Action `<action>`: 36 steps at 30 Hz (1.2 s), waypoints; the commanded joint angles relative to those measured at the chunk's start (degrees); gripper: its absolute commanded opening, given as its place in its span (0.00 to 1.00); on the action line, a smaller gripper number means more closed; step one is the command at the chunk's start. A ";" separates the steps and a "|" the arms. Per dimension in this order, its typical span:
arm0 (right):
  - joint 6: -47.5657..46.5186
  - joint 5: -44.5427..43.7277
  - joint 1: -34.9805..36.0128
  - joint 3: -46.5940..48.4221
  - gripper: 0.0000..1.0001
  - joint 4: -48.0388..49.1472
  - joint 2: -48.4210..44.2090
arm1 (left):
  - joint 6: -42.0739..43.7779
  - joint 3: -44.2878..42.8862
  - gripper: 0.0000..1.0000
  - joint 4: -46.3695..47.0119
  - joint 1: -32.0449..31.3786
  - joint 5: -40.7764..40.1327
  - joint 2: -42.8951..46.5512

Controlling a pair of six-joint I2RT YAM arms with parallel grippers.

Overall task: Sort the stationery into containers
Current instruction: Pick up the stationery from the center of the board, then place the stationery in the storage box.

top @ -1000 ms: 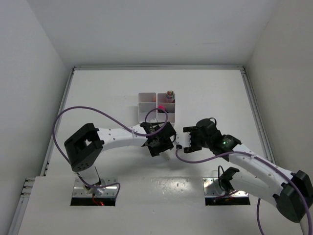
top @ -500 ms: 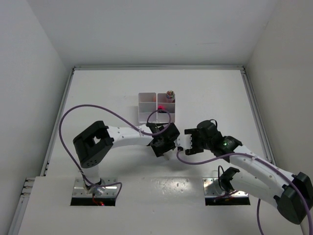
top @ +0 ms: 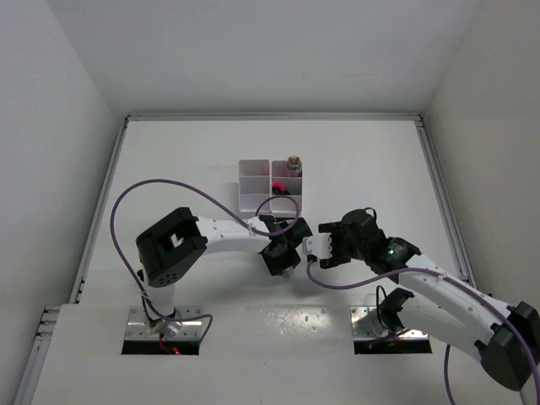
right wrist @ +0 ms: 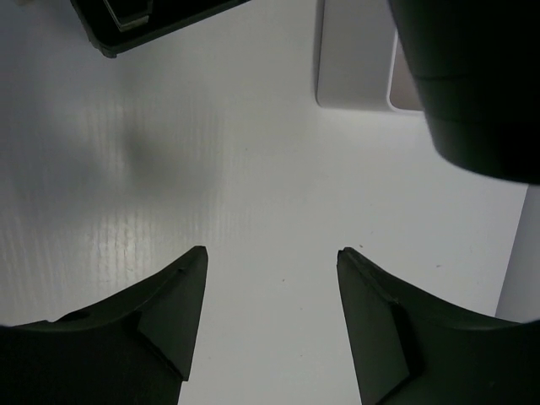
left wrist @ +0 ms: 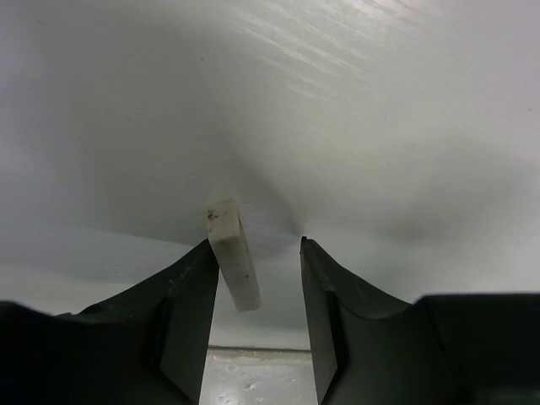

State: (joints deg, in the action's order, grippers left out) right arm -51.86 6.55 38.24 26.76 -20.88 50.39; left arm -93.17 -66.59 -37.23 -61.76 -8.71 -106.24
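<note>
A small beige eraser (left wrist: 234, 263) stands on edge on the white table between the fingers of my left gripper (left wrist: 255, 243). It leans against the left finger, and a gap separates it from the right finger, so the gripper is open around it. In the top view the left gripper (top: 283, 257) sits low over the table in front of the containers (top: 253, 169), and the eraser is hidden under it. My right gripper (top: 314, 249) is just to its right, open, with only bare table between its fingers (right wrist: 181, 291).
The white organiser holds a pink highlighter (top: 283, 187) in a near right compartment and upright pens (top: 293, 162) in the far right one. A corner of the organiser (right wrist: 350, 67) shows in the right wrist view. Purple cables loop over both arms.
My left arm has lowered its gripper towards the table, and its jaws have narrowed around the eraser. The right gripper has barely shifted.
</note>
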 commanded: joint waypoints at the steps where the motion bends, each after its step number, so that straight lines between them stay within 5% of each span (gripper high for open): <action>1: 2.72 -0.83 -0.36 0.66 0.63 7.88 -1.88 | -0.79 -0.47 0.49 -2.23 -2.84 -0.08 -1.69; 4: 2.72 -0.83 -0.36 0.66 0.63 7.88 -2.40 | -0.79 -0.47 0.44 -2.76 -3.37 -0.08 -1.69; 13: 2.72 -0.83 -0.36 0.66 0.63 6.82 -3.02 | 0.96 -3.54 0.02 -4.94 -5.30 -3.75 0.23; 24: 3.25 -2.67 -0.36 0.66 0.66 6.29 -2.50 | 5.45 -12.85 0.00 -15.14 -7.15 -23.86 10.34; 25: 3.25 -2.68 -0.36 0.66 0.61 6.29 -2.49 | 6.58 -13.74 0.00 -15.15 -7.15 -25.46 10.96; 27: 3.77 -2.68 -0.36 0.66 0.31 6.29 -0.83 | 7.30 -16.80 0.00 -16.81 -6.54 -29.85 10.96; 28: 3.78 -2.68 -0.36 1.27 0.08 6.29 -0.82 | 7.30 -17.52 0.00 -16.82 -5.49 -30.83 10.96; 30: 4.39 -3.20 -0.36 1.27 0.00 6.29 -0.03 | 7.30 -19.01 0.00 -16.82 -4.34 -33.28 10.96; 32: 4.39 -3.21 -0.36 1.27 0.07 6.82 0.50 | 7.30 -19.71 0.00 -15.33 -2.76 -35.40 10.43; 35: 4.92 -4.35 -0.36 0.49 0.53 8.66 -0.20 | 7.30 -20.25 0.00 -10.61 -0.04 -36.11 9.91; 36: 4.92 -4.35 -0.36 -0.13 0.61 8.67 -0.90 | 8.08 -20.25 0.00 -10.58 -0.03 -36.11 9.39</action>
State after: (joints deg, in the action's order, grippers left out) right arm -49.23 9.28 38.61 29.06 -7.88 47.57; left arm -86.08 -82.37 -55.99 -61.08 -40.12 -99.94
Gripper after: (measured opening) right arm 0.542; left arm 0.146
